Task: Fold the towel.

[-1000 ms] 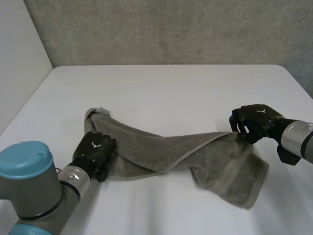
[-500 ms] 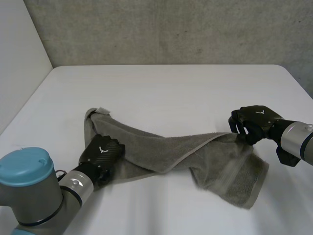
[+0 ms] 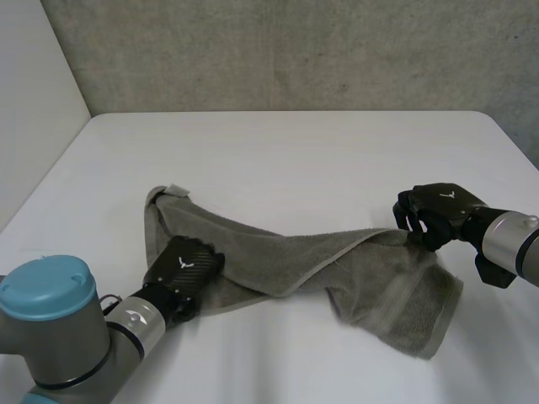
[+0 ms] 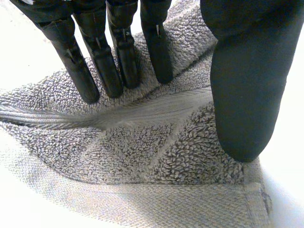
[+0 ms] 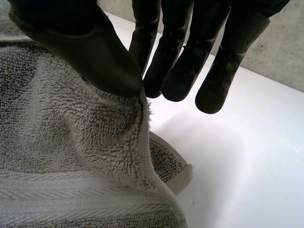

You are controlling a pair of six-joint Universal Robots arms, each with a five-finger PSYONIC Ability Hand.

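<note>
- The left hand [image 3: 187, 263] has slid along the near edge of the towel [image 3: 286, 257], away from the towel's left end and toward its middle.
- More bare cloth now shows between that hand and the left end.
- The left arm's blue cap [image 3: 44, 289] sits a little lower in the head view than a second ago.

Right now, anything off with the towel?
Yes: the towel lies twisted, not flat, with a rolled ridge crossing its middle. The left hand presses its left end; the right hand pinches its right edge.
</note>
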